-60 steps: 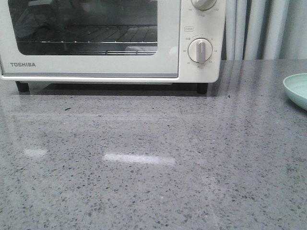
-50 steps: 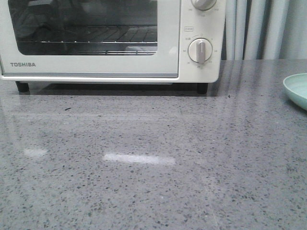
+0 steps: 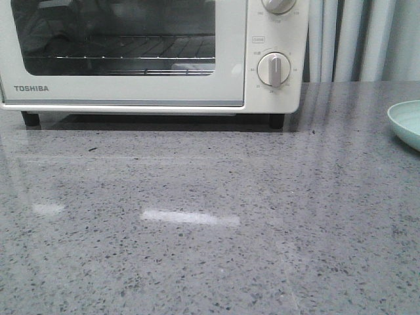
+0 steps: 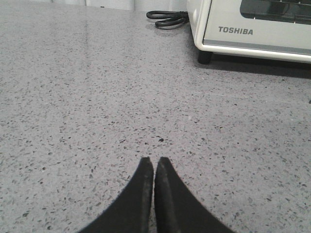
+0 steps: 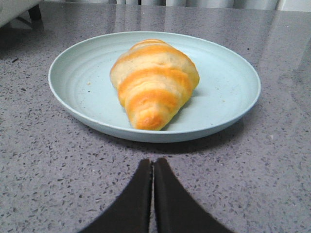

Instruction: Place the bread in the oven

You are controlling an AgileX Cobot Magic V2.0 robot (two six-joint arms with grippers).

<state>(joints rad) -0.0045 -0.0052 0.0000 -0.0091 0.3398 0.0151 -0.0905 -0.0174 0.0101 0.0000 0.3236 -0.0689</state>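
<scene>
Bread [image 5: 154,85] sits on a pale green plate [image 5: 233,111], one tapered end pointing at my right gripper [image 5: 152,167] — fingers pressed together, empty, just short of the rim, so I judge nothing is started. Left gripper [image 4: 154,165] likewise closed on nothing, low over the grey counter [image 4: 97,107], facing the oven [image 3: 230,72]. Door looks shut — that likely needs opening first, and the left arm is nearer.

Front cam sits low over the countertop [image 3: 197,223], oven [image 3: 151,65] close at 12 o'clock. Left wrist cam skims low too — shares its TOSHIBA corner. Right wrist cam hugs the plate [image 5: 77,82].
</scene>
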